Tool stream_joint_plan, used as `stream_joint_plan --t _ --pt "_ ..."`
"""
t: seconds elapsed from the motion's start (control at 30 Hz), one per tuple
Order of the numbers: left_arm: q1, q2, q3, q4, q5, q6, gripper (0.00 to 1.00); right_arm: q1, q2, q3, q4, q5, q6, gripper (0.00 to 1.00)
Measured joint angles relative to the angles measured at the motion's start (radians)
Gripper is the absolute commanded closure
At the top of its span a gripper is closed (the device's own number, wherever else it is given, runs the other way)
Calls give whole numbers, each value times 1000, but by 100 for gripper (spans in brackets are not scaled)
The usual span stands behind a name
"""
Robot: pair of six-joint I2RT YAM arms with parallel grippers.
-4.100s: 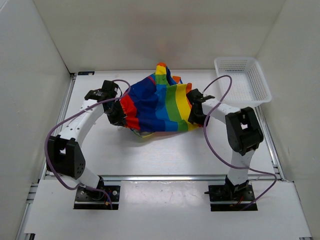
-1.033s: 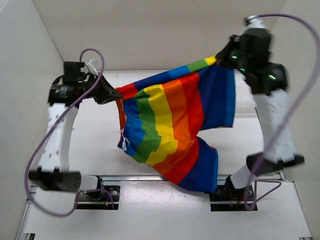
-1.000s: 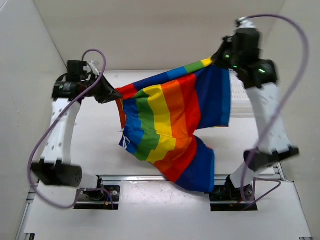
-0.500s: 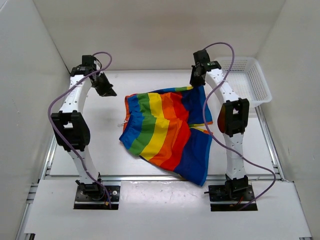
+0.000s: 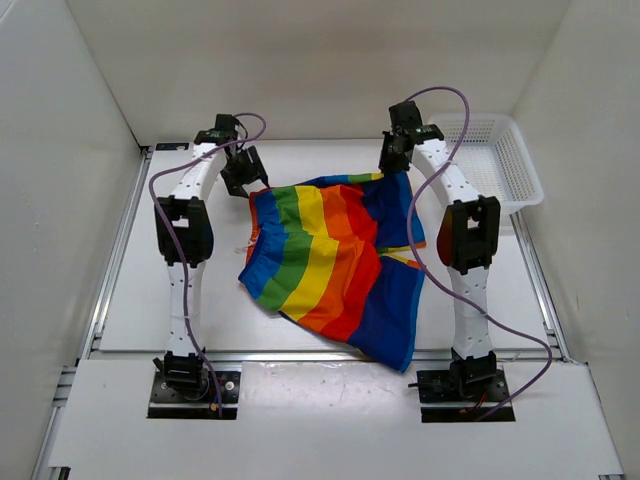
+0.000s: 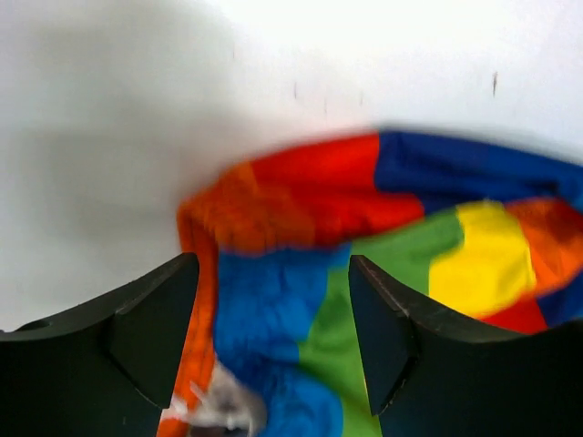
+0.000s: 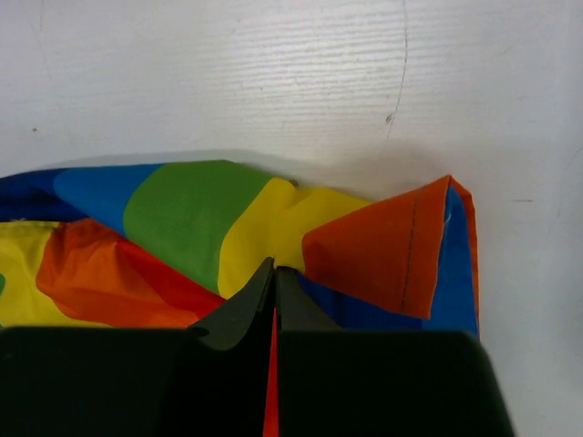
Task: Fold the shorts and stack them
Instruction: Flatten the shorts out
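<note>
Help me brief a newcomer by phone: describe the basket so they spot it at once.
Start at the white table and go to its far right corner, just beyond the right arm. There sits the basket, white rectangular plastic mesh; unlike the rainbow-striped shorts nearby, it is rigid and colourless.

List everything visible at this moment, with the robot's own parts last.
shorts: one, rainbow stripes, spread mostly flat at the table's centre, not folded
basket: one, white mesh, far right corner
table: one, white, under everything
arms: two, white with black joints, reaching from the near edge
cables: two, purple, one along each arm
left gripper: one, black, open, at the shorts' far left corner
right gripper: one, black, shut on the shorts' far right corner
</note>
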Motion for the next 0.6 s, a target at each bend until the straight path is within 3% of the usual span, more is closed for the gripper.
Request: stream_joint_plan --t 0.17,0.3,0.37,0.47,0.6 --pt "-18 102 167 -21 -104 12 30 -6 -2 -26 2 -18 0 99" --pt "-22 103 171 -26 -158 20 57 -8 -9 -42 5 -23 0 99" --pt "-22 104 169 -30 -168 26 58 -8 -18 -56 5 -27 0 99" --pt "-22 104 168 -33 -168 32 50 -13 -27 -72 6 -36 0 99" --pt "-22 88 104 -25 -172 27 53 -21 -40 -93 8 -45 0 99"
